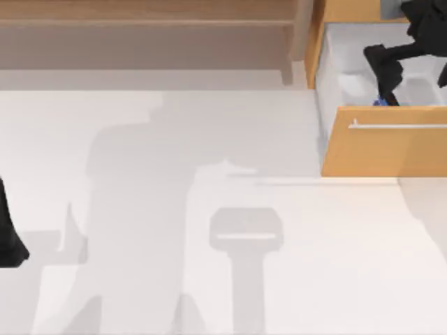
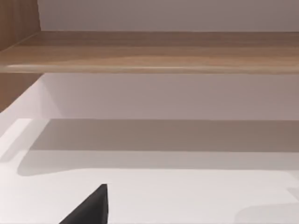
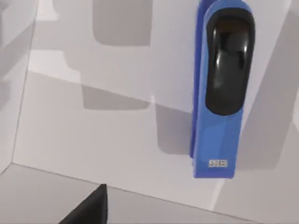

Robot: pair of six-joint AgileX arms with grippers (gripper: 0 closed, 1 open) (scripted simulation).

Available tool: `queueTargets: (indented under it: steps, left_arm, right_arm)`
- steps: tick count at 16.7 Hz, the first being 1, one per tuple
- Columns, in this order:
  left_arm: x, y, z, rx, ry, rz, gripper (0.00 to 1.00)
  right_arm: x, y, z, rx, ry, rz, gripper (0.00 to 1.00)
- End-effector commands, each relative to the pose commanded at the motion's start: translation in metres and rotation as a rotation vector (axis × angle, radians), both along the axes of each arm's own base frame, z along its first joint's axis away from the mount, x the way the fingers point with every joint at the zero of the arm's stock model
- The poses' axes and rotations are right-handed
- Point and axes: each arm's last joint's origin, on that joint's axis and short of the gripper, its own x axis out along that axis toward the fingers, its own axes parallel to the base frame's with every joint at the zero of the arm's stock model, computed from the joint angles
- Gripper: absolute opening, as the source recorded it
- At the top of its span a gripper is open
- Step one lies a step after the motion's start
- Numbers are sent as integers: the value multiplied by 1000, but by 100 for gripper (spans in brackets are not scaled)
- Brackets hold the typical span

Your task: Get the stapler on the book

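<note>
Right tool (image 1: 388, 78): it is at the top right of the top view, reaching down into the open drawer. It is black. Whether its fingers are apart or together, I cannot tell.

Stapler (image 3: 220, 88): it lies flat on the pale floor of the drawer, near a drawer wall. The right wrist view shows it big and clear, with a long blue body, a shiny black top part and a small label near one end. In the top view it is just a tiny blue bit (image 1: 380, 102) right under the right tool, by the inside of the drawer front. From these pictures I cannot tell if the tool touches it.

Drawer (image 1: 332, 63): it is pulled out at the right side of the top view. Its inside is white. Its front (image 1: 384, 150) is orange-brown wood with a thin pale handle bar (image 1: 398, 126).

Left arm (image 1: 10, 230): it sits parked at the left edge of the desk, well apart from the drawer. I cannot tell how its tool stands.

Desk (image 1: 209, 279): it is white, with grey shadows on it.

Shelf (image 2: 149, 51): the left wrist view shows a wooden shelf board above the white desk. The top view shows the same brown shelf (image 1: 140, 35) along the far side.
</note>
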Motion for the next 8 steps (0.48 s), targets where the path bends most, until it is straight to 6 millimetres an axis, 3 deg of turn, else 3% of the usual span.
queueTargets:
  steps: [8]
  left_arm:
    - [0, 0, 0, 0, 0, 0, 100]
  right_arm:
    - [21, 3, -84, 0, -4, 5, 100]
